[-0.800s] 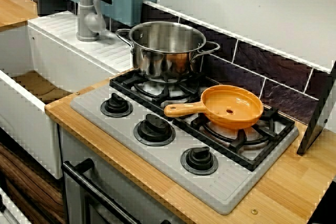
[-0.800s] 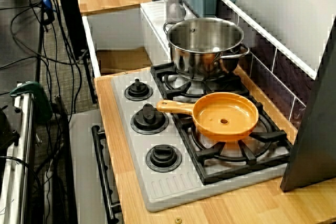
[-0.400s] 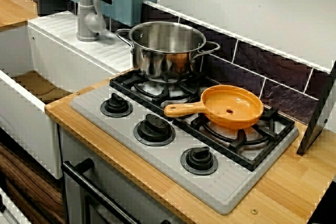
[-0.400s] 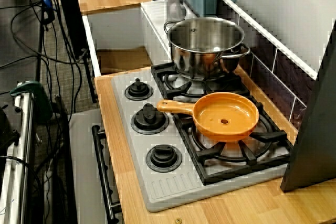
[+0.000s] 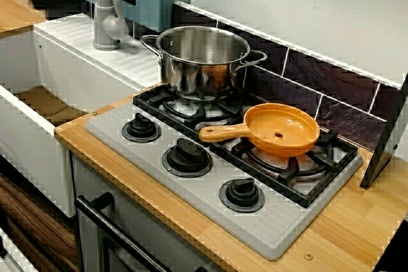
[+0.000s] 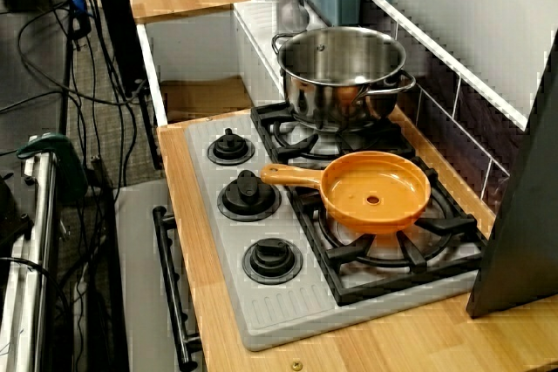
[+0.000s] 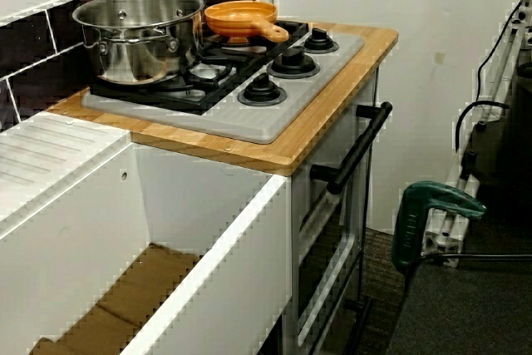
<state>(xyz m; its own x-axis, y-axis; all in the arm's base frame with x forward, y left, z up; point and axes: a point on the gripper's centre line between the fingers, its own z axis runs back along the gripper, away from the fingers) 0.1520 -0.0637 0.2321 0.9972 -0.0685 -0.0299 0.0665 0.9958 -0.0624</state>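
**Operator:** Jaw status?
**Arm:** My jaws are out of every view, so I cannot tell if they are wide or narrow. A dark shape now hides a pale one in the side view's top-left corner.
**Operator:** Cookware?
**Arm:** Unmoved. The orange pan (image 5: 282, 130) sits toward the counter's (image 5: 357, 221) right end. The steel pot (image 5: 203, 58) sits beyond it, at the left end.

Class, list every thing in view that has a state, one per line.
steel pot: upright on the back burner, no lid, nothing seen inside
orange pan: upright on the front burner, empty, handle towards the knobs
oven door: shut
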